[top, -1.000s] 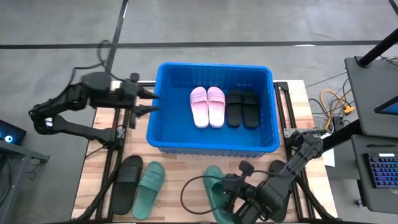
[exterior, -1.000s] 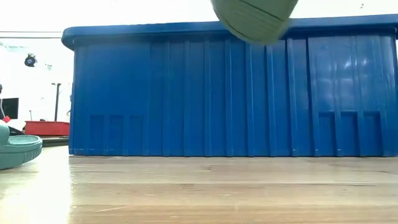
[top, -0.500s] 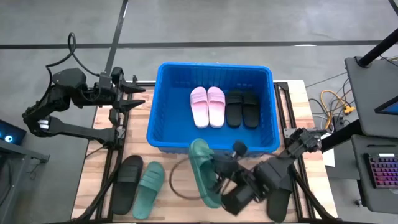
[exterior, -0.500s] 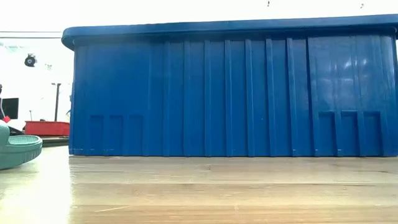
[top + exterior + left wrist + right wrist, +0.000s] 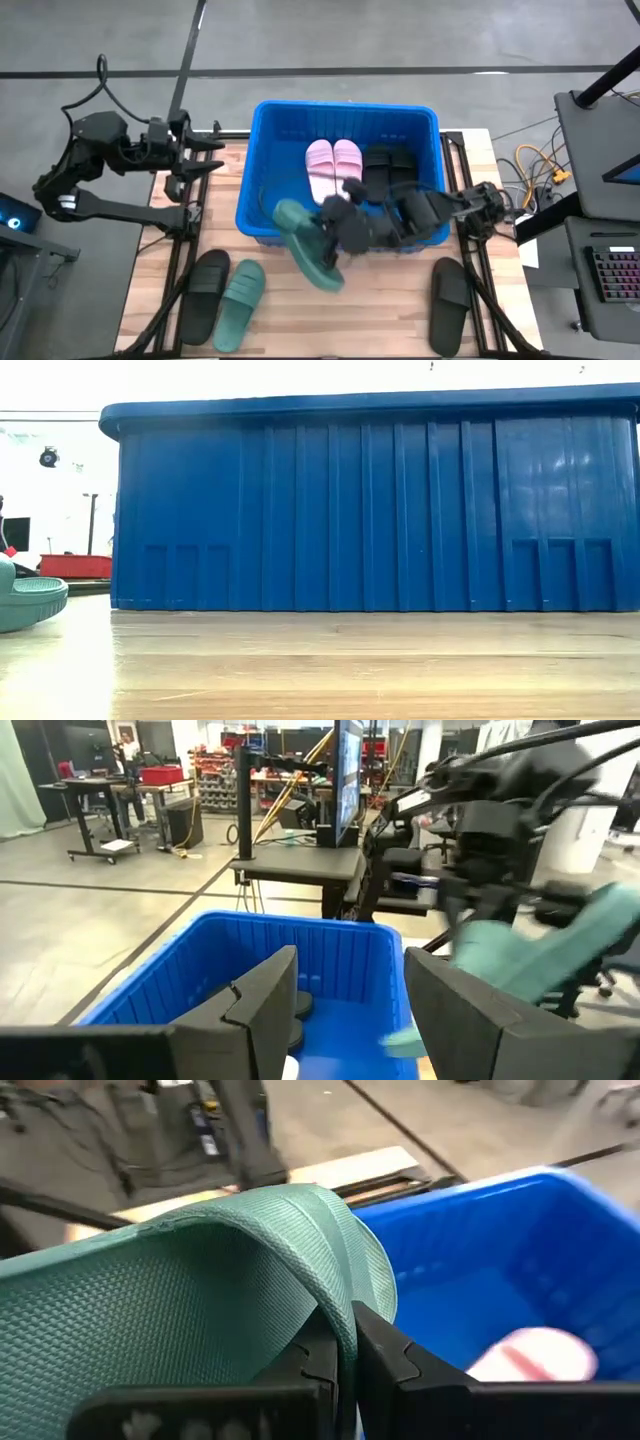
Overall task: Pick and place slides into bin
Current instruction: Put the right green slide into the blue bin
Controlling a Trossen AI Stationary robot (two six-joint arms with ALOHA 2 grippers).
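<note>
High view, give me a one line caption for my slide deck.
Right hand carries a dark green slide over the near rim of the blue bin, where pink and black pairs lie; left hand waits open beside it.

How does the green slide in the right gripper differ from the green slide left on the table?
The held green slide hangs tilted over the bin's near wall, pinched by the shut right gripper; the table green slide lies flat beside a black slide, untouched. The held one's strap is squeezed; the other's keeps its shape. Both share colour and form.

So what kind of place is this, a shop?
More likely a robotics lab or workshop: bare concrete floor, a monitor on a stand, workbenches with equipment, and a wooden table holding a blue bin.
</note>
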